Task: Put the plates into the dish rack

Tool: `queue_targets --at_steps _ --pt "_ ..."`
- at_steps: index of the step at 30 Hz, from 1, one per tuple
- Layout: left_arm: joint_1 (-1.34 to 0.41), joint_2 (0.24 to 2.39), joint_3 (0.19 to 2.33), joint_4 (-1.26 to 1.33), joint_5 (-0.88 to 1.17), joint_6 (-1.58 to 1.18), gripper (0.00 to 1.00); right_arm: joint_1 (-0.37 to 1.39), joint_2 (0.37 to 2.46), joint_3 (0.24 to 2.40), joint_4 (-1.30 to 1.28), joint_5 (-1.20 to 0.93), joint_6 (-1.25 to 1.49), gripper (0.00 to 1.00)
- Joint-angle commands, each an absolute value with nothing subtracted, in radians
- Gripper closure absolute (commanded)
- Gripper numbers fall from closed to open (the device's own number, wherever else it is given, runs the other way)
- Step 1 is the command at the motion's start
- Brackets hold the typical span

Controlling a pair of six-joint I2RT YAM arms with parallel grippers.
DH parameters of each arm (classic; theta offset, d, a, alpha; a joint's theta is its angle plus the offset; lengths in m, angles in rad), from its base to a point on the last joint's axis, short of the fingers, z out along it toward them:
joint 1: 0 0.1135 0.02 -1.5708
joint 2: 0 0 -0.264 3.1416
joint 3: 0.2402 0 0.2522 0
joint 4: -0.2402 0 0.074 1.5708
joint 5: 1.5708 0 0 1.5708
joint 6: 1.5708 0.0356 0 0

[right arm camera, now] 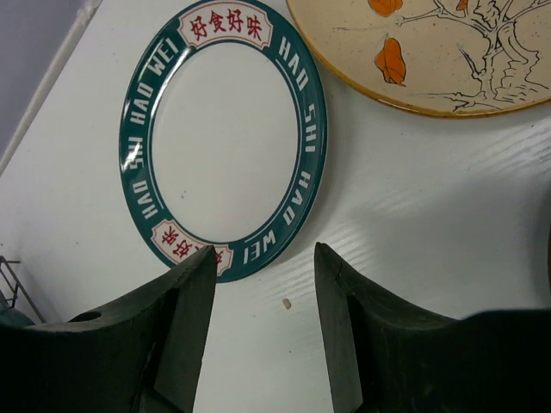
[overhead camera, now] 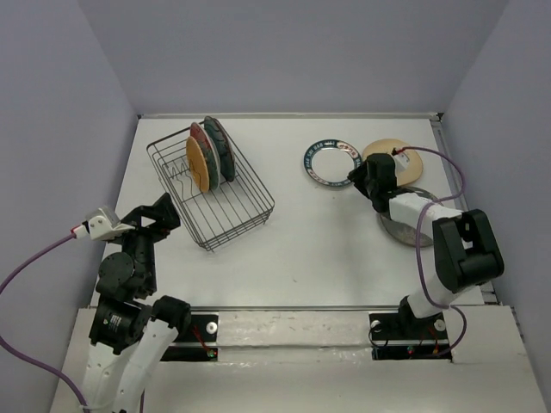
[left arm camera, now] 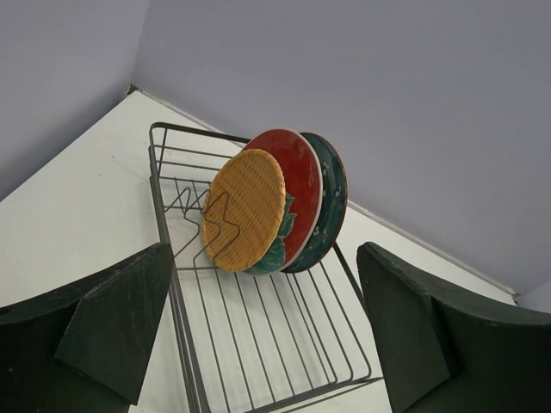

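from left: my left gripper (overhead camera: 164, 213), jaws spread wide and holding nothing, hangs just beside the near left corner of the dish rack (overhead camera: 228, 211). the orange woven-look plate (left arm camera: 245, 211), the red-and-teal floral plate (left arm camera: 301, 172) and the dark teal plate (left arm camera: 331, 189) stand on edge together at the rack's far end. the near prongs are bare.

as i read it, the step in hand is the pick-up of the white plate with the dark lettered rim (right arm camera: 224, 138), which lies flat on the table well right of the rack. to do it well i would leave the left arm parked and treat the bare prongs in front of the orange plate as the target slot. then i would lower the right gripper (right arm camera: 264, 258) so one finger slips under the rim's near edge and the other comes down on top. a plate lying flat gives little to bite, so the pinch must be square and firm before any lift or turn to upright.

the right gripper's jaws stand partly spread and hold nothing. in the right wrist view the plate's near rim sits just ahead of the gap, slightly toward the left finger. i cannot tell how high the fingers hang above it. the cream floral plate (right arm camera: 448, 52) lies just beyond to the right, and the grey plate (overhead camera: 392, 228) sits partly hidden under the arm.
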State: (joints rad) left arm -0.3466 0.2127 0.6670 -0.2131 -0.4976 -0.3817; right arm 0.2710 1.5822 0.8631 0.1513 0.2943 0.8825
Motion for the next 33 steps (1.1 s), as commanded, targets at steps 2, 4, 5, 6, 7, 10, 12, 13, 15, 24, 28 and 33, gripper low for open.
queue_targets --at_steps 2,4,5,6,7,10,12,13,15,24,28,33 --pt "-0.353 0.212 0.66 -0.164 -0.491 -0.364 0.01 0.227 1.687 0.909 0.278 0.233 0.956 0.45" --pt "-0.356 0.218 0.66 -0.164 -0.491 -0.361 0.01 0.197 1.75 0.942 0.276 0.212 0.977 0.45" --pt "-0.357 0.221 0.661 -0.164 -0.491 -0.36 0.01 0.196 1.77 0.942 0.278 0.193 0.977 0.45" --pt "-0.357 0.222 0.661 -0.163 -0.491 -0.36 0.01 0.183 1.79 0.956 0.279 0.183 0.995 0.45" --pt "-0.356 0.222 0.661 -0.163 -0.492 -0.36 0.01 0.183 1.816 0.957 0.29 0.172 1.002 0.45" --pt "-0.357 0.224 0.661 -0.16 -0.494 -0.36 0.01 0.183 1.867 0.979 0.301 0.164 1.005 0.45" --pt "-0.357 0.225 0.661 -0.158 -0.491 -0.359 0.01 0.183 1.899 1.015 0.302 0.144 1.002 0.47" --pt "-0.357 0.224 0.661 -0.158 -0.492 -0.359 0.01 0.183 1.916 1.026 0.304 0.135 1.003 0.48" --pt "-0.357 0.229 0.661 -0.158 -0.495 -0.357 0.01 0.183 1.962 1.057 0.308 0.115 1.019 0.55" --pt "-0.357 0.227 0.661 -0.163 -0.503 -0.357 0.01 0.193 1.925 1.009 0.431 0.096 1.016 0.93" --pt "-0.354 0.225 0.661 -0.161 -0.5 -0.357 0.01 0.25 1.735 1.005 0.384 0.253 0.884 0.93" --pt "-0.347 0.229 0.661 -0.163 -0.491 -0.36 0.01 0.423 1.504 1.148 0.249 0.501 0.614 0.93"
